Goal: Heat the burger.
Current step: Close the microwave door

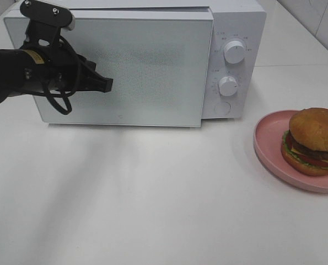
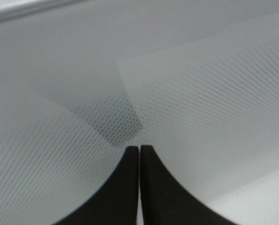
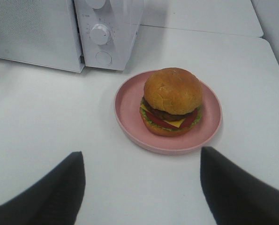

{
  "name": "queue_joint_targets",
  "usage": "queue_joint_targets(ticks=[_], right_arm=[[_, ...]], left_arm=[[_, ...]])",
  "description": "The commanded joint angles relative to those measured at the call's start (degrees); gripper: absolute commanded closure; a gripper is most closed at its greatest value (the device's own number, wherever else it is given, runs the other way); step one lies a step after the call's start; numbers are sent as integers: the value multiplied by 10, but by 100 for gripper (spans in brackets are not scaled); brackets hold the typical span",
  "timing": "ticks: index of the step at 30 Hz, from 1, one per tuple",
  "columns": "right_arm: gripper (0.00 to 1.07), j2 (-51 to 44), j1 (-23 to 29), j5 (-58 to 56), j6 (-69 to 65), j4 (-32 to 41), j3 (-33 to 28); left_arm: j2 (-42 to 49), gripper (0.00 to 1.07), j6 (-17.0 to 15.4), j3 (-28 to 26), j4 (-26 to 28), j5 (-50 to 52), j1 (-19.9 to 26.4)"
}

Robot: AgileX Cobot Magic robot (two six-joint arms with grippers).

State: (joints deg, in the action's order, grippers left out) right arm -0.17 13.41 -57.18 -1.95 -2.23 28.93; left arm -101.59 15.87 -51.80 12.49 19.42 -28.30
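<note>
1. A white microwave (image 1: 152,61) fills the upper left and centre of the exterior high view, standing on a white worktop (image 1: 141,193); its dotted glass door (image 1: 136,66) stands slightly ajar.
2. Two round white knobs (image 1: 234,52) lie one above the other on the control panel at the microwave's right side, with a round button below them.
3. The left gripper (image 1: 106,84) reaches in from the upper left of that view and points across the front of the door, at about mid-height on the door's left half.
4. In the left wrist view the left gripper (image 2: 139,149) has its two black fingers (image 2: 125,187) pressed together, holding nothing, with their tips right at the dotted door surface.
5. The burger (image 1: 313,141) sits on a pink plate (image 1: 268,143) at the right edge of the exterior high view, lower right of the microwave and well apart from it.
6. In the right wrist view the burger (image 3: 172,101) sits at the centre of the frame, on the plate (image 3: 130,101).
7. The right gripper (image 3: 139,187) hangs above the worktop at the bottom of its wrist view, its fingers (image 3: 55,192) spread wide and empty, short of the plate.
</note>
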Motion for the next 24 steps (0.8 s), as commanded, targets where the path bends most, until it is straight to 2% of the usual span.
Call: queue_joint_targets(ticks=[1, 8, 14, 16, 24], right_arm=[[44, -18, -3, 4, 5, 0, 1], [44, -18, -3, 4, 5, 0, 1], [44, -18, -3, 4, 5, 0, 1], [44, -18, -3, 4, 5, 0, 1], [44, -18, -3, 4, 5, 0, 1]], left_arm=[[-12, 106, -4, -22, 2, 5, -6], [-57, 106, -30, -85, 0, 3, -25], [-83, 106, -32, -124, 0, 0, -39], [-110, 106, -32, -166, 0, -2, -49], [-151, 106, -32, -241, -1, -46, -66]])
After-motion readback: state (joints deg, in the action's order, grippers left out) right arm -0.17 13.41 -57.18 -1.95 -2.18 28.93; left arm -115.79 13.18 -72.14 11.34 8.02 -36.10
